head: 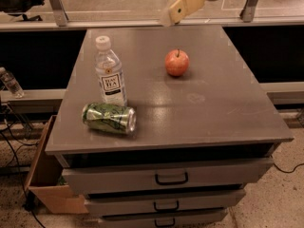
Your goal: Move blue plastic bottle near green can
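We start with the grey metal drawer cabinet (213, 108), whose flat top carries everything that matters. To its left, low down, a brown cardboard box (47, 194) is partly cut off by the cabinet's side.

The cream-coloured gripper (183, 4) hangs above the far edge of the top, well apart from all the objects. The top of the frame cuts most of it off, so we cannot tell whether it is open or closed. Nothing shows in its hold.

The clear, faintly bluish plastic bottle with the white screw cap and white label (110, 75) stands upright near the front left of the top. It is just behind the dented green and silver aluminium can (109, 118), which lies on its side. We judge the two already close enough for the task.

We expect the bottle to be light, thin-walled and smooth, giving under a hard squeeze, and tall enough to tip easily. If it had to be shifted, we would take it from the side around the labelled middle, below the shoulder, with moderate pressure. The can could roll if bumped.

A red apple (176, 62) sits alone further back, well clear of both.

We cannot make out how full the bottle is, or whether its base touches the can. A smaller clear bottle (10, 82) at the left edge is only partly in view.
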